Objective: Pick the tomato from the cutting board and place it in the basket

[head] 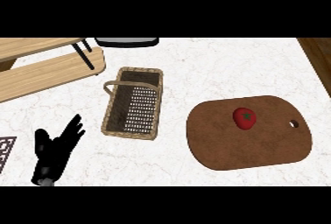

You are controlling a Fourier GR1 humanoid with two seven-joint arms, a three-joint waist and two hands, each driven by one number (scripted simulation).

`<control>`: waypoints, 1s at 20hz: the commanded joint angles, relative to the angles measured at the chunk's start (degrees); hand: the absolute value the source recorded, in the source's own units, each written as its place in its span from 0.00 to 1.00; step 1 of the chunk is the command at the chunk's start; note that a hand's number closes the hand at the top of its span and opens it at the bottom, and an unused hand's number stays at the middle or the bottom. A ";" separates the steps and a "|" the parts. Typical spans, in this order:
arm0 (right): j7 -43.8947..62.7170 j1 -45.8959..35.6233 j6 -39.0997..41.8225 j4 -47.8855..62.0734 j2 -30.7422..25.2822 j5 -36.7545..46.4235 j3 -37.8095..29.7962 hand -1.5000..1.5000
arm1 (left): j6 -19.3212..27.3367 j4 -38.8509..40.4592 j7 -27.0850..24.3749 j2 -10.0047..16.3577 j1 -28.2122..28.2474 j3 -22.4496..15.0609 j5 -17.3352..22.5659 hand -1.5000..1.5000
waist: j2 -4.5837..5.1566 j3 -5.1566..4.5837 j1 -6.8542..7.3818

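A red tomato [244, 118] with a green stem lies on the dark brown cutting board [220, 148], a little above the board's middle. To the left of the board stands an oblong wicker basket [114, 127] with a handle, nothing inside it. My left hand [57, 148] shows at the lower left, open with fingers pointing up, well to the left of the basket and far from the tomato. My right hand is not visible in this view.
Light wooden boards [45, 74] with black legs cross the upper left corner. A dark round object [127, 42] sits at the top edge. A patterned mat [5, 151] pokes in at the left edge. Marble counter [226, 65] surrounds everything.
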 commanded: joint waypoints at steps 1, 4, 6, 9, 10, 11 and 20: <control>-10.67 -1.25 9.85 7.65 -9.80 3.21 -4.47 0.00 | -0.83 2.88 3.20 0.36 0.83 0.04 0.68 0.50 | 0.58 -0.34 0.29; -13.46 0.72 10.21 7.75 -14.26 9.00 -0.44 0.00 | -0.47 1.84 3.10 0.23 1.47 -1.05 -0.47 0.50 | 0.84 -0.27 1.16; -16.96 2.48 8.51 9.05 -16.71 12.82 0.73 0.00 | 0.24 1.82 3.35 -1.04 0.73 -1.68 -0.72 0.50 | 0.97 -0.21 0.94; -20.75 3.61 6.06 10.64 -19.44 14.97 2.41 0.00 | -0.89 3.85 -1.41 -0.89 3.39 -1.31 -1.37 0.50 | 0.81 -0.35 1.24; -20.59 2.10 4.33 11.82 -19.67 15.74 3.96 0.00 | 1.21 1.82 2.43 -2.63 2.12 -3.28 -2.21 0.50 | 0.96 -0.29 2.15; -24.47 3.94 2.77 13.19 -19.75 17.57 4.56 0.00 | -0.16 1.62 2.21 -1.20 1.43 -1.54 -0.83 0.50 | 0.96 -0.21 1.85; -30.22 4.10 -6.34 16.56 -16.96 20.03 13.58 0.00 | -0.49 2.06 2.84 -1.25 0.62 -1.73 -1.74 0.50 | 0.72 -0.34 2.00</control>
